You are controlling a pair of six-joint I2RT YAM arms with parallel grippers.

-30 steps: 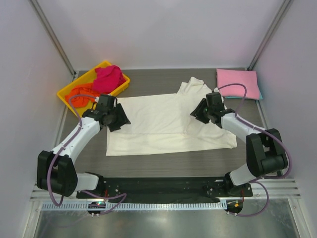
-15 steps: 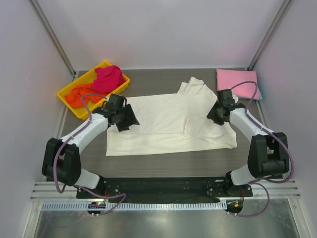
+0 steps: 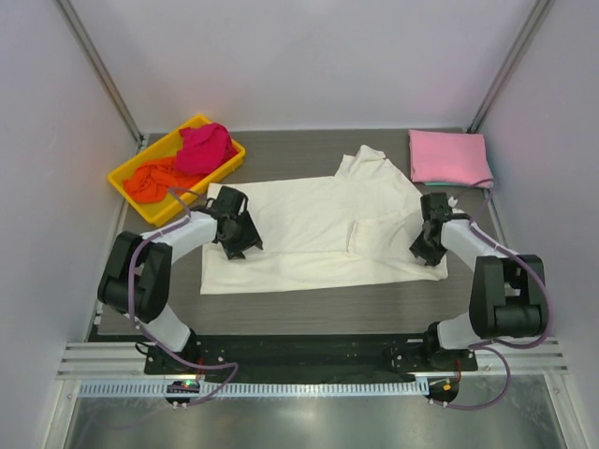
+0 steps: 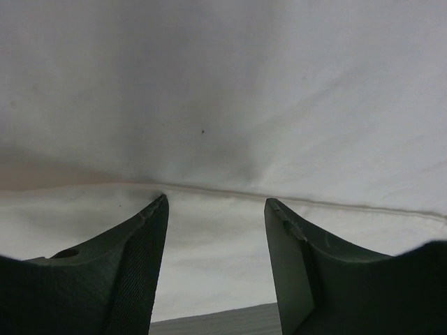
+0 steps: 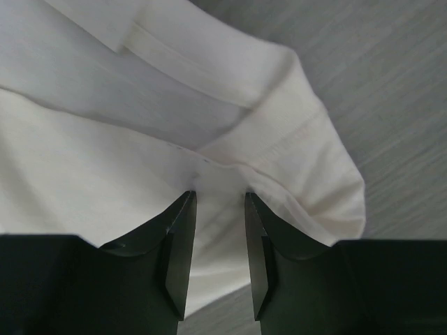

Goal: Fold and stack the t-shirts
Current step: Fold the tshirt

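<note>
A cream-white t-shirt (image 3: pixel 309 229) lies spread flat mid-table, its right sleeve folded inward. My left gripper (image 3: pixel 245 245) sits low over the shirt's left part, jaws partly open astride the cloth near its hem (image 4: pixel 293 202), holding nothing. My right gripper (image 3: pixel 427 251) is down at the shirt's near right corner, jaws partly open with its fingertips (image 5: pixel 187 199) pressed on a rolled fold of cream cloth (image 5: pixel 307 160). A folded pink t-shirt (image 3: pixel 447 156) lies at the back right on a teal one (image 3: pixel 491 181). Magenta (image 3: pixel 206 148) and orange (image 3: pixel 150 180) t-shirts lie crumpled at the back left.
A yellow plastic tray (image 3: pixel 131 205) at the back left holds the magenta and orange shirts. The dark wood-grain table (image 3: pixel 309 313) is walled by white panels on three sides. The arm bases stand on the black rail at the near edge.
The left gripper swung right and nearer, down onto the shirt's left part. The right gripper moved right and toward the near right corner of the shirt, its jaws narrowing slightly.
</note>
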